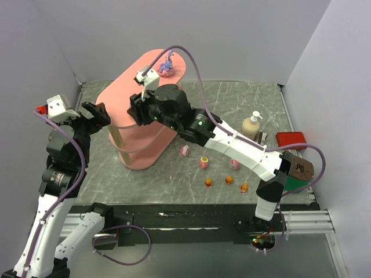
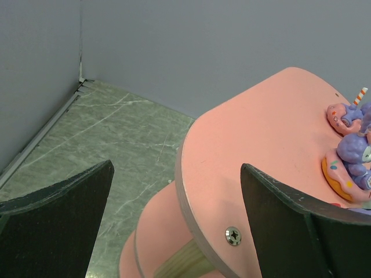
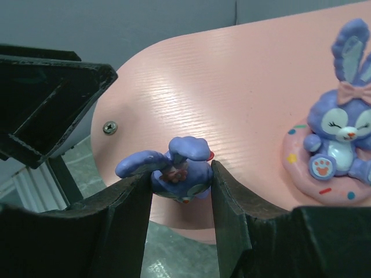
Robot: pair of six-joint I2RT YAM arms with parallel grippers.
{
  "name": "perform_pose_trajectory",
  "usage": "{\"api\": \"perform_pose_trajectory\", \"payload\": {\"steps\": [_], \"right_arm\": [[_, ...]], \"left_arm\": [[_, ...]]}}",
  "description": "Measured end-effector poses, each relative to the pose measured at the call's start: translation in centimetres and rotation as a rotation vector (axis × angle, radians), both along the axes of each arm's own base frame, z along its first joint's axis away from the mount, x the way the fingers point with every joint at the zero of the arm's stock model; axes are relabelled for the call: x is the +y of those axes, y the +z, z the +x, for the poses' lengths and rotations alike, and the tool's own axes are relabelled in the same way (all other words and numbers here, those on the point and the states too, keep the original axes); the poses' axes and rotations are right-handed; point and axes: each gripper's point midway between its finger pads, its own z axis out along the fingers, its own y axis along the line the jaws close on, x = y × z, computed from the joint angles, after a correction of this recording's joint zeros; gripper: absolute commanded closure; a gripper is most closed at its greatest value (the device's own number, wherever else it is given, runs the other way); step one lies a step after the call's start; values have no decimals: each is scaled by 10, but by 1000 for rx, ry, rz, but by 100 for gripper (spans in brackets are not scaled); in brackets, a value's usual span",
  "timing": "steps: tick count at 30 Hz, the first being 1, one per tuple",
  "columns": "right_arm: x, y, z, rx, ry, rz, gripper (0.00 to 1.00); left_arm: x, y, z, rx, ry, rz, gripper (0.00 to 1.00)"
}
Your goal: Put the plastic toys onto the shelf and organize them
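on table (image 1: 261,98): 3 egg toys (image 1: 204,162) | 3 orange toys (image 1: 228,179) | right gripper (image 3: 181,180) clamps 1 purple bunny (image 3: 186,165) | left gripper (image 2: 177,167) spread wide

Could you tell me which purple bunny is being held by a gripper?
The bunny clamped in the right gripper; the upright bunny sits free on the shelf.

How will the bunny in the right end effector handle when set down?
Probably stiff: the held bunny looks undeformed in the right end effector. Likely light, tiny beside the shelf. Long ears may make it tippy; the other bunny sits steady on a wide base.
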Motion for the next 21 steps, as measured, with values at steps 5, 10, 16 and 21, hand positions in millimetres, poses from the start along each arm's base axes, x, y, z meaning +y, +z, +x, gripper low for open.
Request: {"api": "perform_pose_trajectory", "payload": {"steps": [5,10,16,21], "right_arm": [[8,1,-4,-55,27,-29,85],[10,2,-4,-72,32,-34,80],[14,2,-1,-84,25,-1,77],[14,2,-2,-96,20,42,73]], "left_arm": [[0,0,0,-1,0,0,4],[0,0,0,0,0,0,4],[0,0,0,0,0,0,4],[0,0,0,0,0,0,4]]}}
